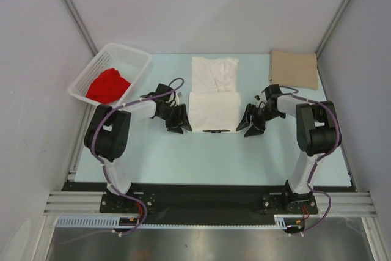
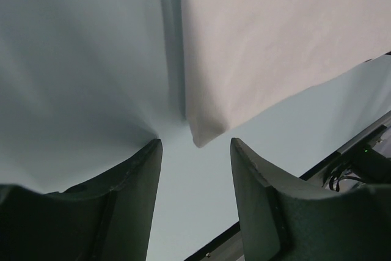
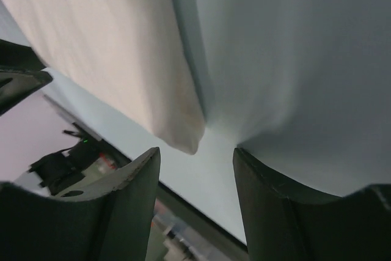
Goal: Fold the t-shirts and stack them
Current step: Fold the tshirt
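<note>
The white t-shirt (image 1: 214, 93) is laid at the middle of the worktop (image 1: 214, 157), running from near the far edge toward the centre. Its near half is seen as a smooth folded rectangle, while the far half is left rumpled. A small dark mark is seen on its near edge.

The tan t-shirt (image 1: 294, 69) is laid flat as a rectangle at the far right corner of the worktop. The red t-shirt (image 1: 108, 85) is bunched inside the white lattice basket (image 1: 130, 51), which is set at the far left corner.

The left arm (image 1: 116, 132) is bent in from the left, and the left jaws are brought low just beside the near left corner of the white t-shirt. In the left wrist view that corner is seen just ahead of the two dark fingers (image 2: 122, 200), apart from both. The left jaws are parted to a moderate gap and nothing is held.

The right arm (image 1: 314, 126) is mirrored on the other side, with the right jaws set low by the near right corner of the same shirt. In the right wrist view the rounded corner is seen ahead of the fingers (image 3: 287, 206), untouched. The right jaws are likewise parted with nothing gripped.
</note>
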Robot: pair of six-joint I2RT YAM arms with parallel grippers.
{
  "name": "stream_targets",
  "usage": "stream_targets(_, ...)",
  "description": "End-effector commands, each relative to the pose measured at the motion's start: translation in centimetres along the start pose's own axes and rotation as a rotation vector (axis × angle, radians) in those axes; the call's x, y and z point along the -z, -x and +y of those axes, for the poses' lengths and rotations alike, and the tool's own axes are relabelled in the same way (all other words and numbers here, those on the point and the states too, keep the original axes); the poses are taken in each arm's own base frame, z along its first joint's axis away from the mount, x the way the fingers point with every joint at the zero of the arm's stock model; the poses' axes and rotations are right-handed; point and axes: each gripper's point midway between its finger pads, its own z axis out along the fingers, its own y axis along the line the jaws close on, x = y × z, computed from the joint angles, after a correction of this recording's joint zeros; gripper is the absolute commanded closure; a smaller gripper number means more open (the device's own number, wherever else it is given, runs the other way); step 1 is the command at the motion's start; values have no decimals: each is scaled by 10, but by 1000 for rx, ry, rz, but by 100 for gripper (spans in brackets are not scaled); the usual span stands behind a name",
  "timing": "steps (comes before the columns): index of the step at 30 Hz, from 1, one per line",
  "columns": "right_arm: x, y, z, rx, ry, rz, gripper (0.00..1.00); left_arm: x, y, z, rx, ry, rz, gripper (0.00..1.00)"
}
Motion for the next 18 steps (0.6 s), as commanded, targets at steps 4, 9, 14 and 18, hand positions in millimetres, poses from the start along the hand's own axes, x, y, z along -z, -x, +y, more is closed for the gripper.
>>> stream_targets(4,-15,8,0,20,-5,-9,43,-13,3,-6,79,-69,-4,43)
stream_targets(9,-21,11,-5,14,-25,-10,43,-20,-7,5,123,-34,28,48)
stream_targets(14,-29,12,-10,15,-40,-6,48,-26,-13,13,144,-11,51,56)
stream_targets(18,-32,8,-13,17,-55,2,59,-34,-18,29,170,41,71,80)
